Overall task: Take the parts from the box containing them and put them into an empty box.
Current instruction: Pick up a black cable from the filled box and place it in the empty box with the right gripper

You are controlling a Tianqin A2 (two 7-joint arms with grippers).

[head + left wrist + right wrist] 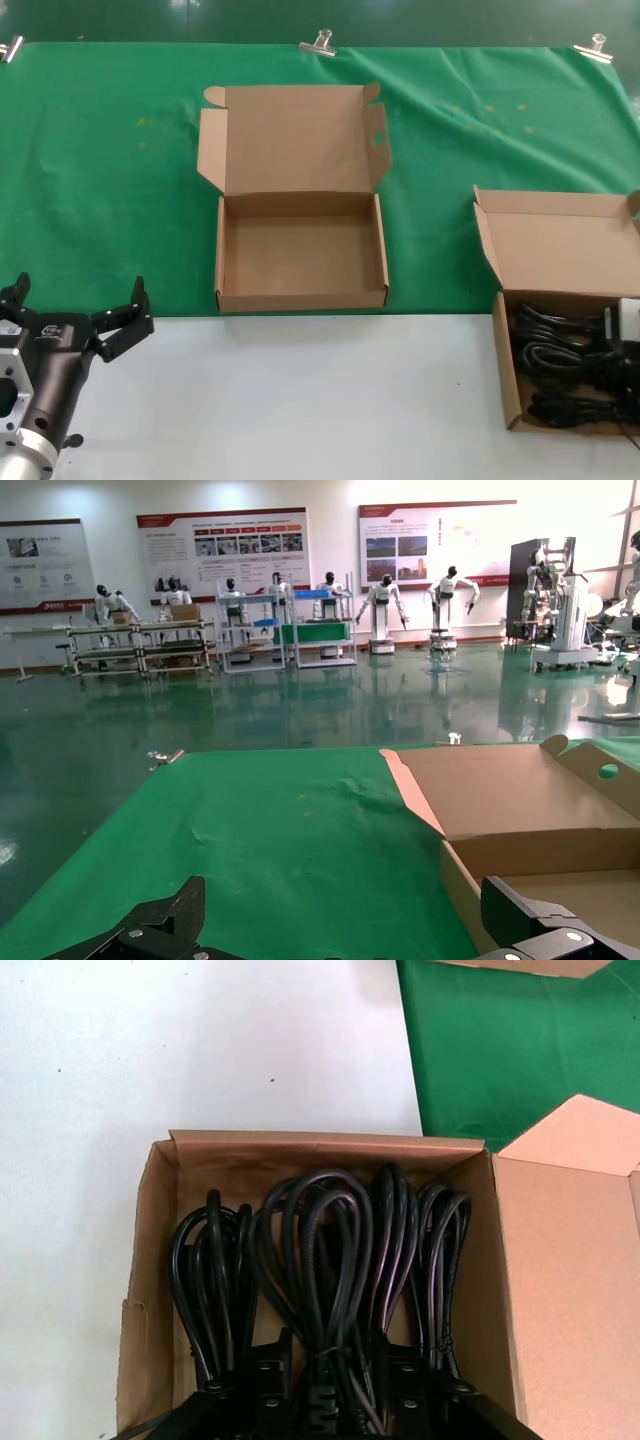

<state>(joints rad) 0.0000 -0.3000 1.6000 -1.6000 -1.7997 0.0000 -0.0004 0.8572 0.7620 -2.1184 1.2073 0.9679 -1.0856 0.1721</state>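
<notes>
Left gripper (80,305): mine, fingers spread, holding nothing, near the empty box (300,290). Right gripper (330,1415): over the cords (320,1270) in their box (150,1260), right of the empty box; finger state unclear.

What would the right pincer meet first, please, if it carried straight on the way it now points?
Most likely the power cords bundled in the box directly beneath it; the right pincer points down into them, though how far off is unclear.
</notes>
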